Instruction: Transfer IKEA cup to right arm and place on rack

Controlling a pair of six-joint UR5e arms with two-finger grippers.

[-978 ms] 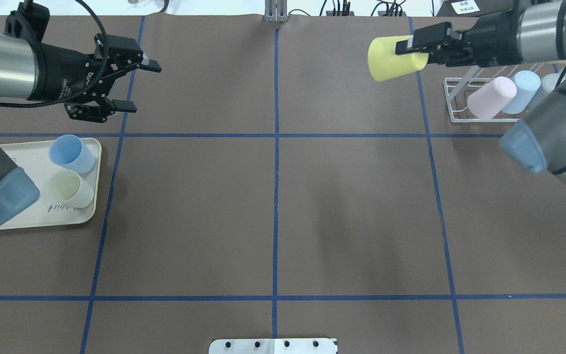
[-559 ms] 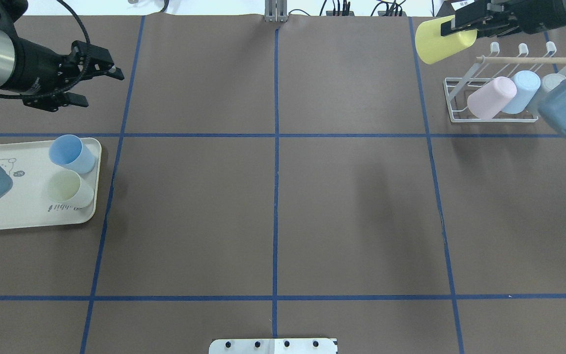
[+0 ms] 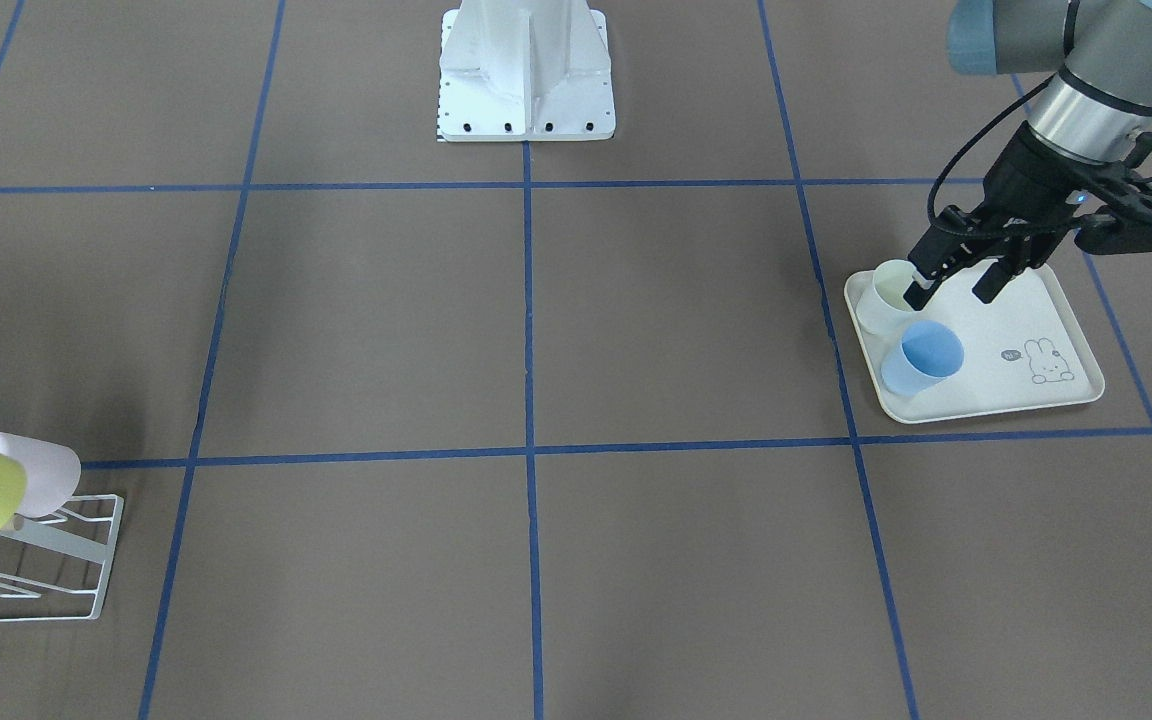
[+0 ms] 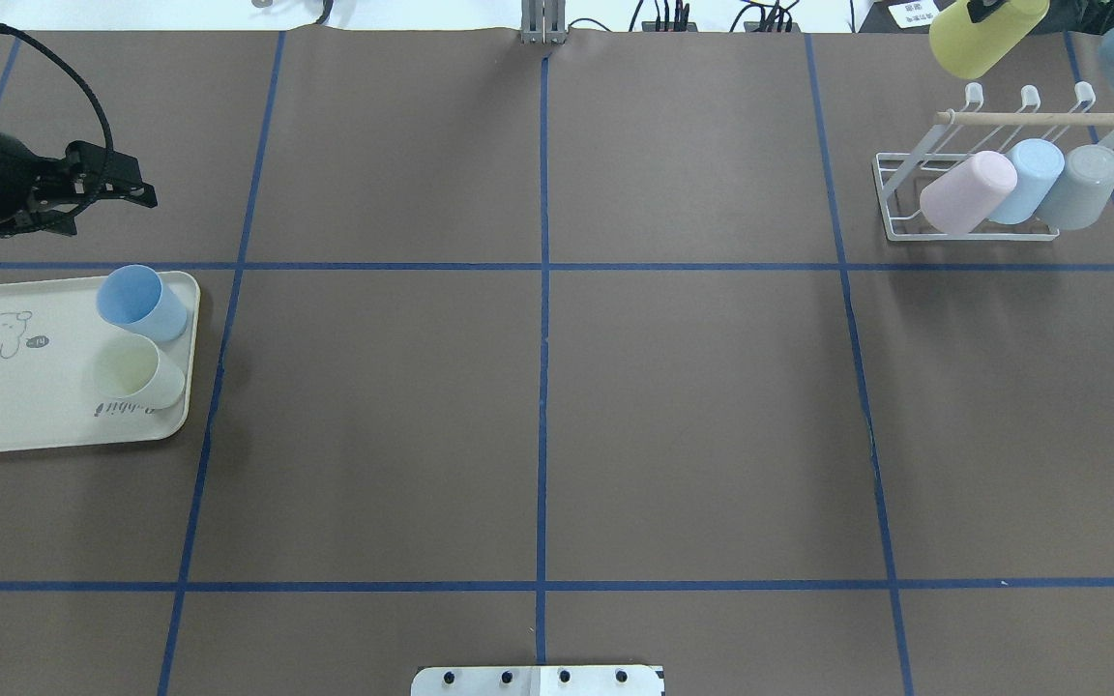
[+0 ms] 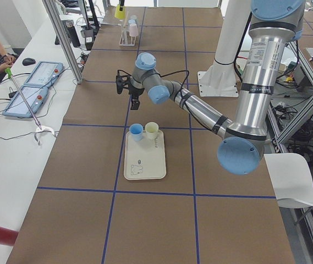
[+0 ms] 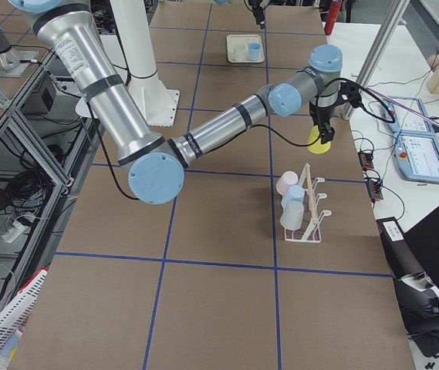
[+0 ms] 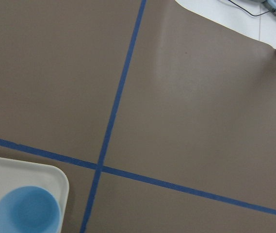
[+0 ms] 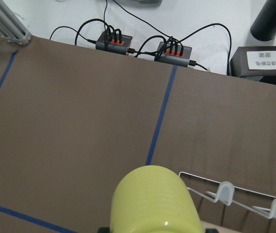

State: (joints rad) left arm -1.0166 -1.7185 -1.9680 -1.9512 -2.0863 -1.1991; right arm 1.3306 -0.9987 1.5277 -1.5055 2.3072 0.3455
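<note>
Clenched on the yellow cup (image 4: 978, 43), the right gripper (image 4: 984, 10) holds it in the air over the table's far right corner. The cup is just beyond the rack (image 4: 963, 235) and higher than the rack's wooden rod (image 4: 1040, 118). The handover looks done, and only the placing is left.

The descent seems the risky part. The free wire prongs, tipped with white hooks, lie between the cup and the rod. A path that comes straight across could catch the cup on them and twist it in the grip. The pink cup (image 4: 968, 191), the pale blue cup (image 4: 1026, 179) and the grey cup (image 4: 1079, 186) already fill the near side of the rack, each touching its neighbour. The only free prongs appear to be across the rod from these cups, on the rack's far side. Coming in too close could nudge the pink cup off its seat. Letting go before a prong bears the cup would likely send it rolling (the table edge and the cabled power strips (image 8: 113, 41) are near).

Nothing else blocks the way. The left gripper (image 3: 954, 285) hangs with its jaws apart and empty near the cream tray (image 4: 35, 406). A blue cup (image 4: 139, 302) and a cream cup (image 4: 139, 375) stand on that tray, well apart from the rack.
</note>
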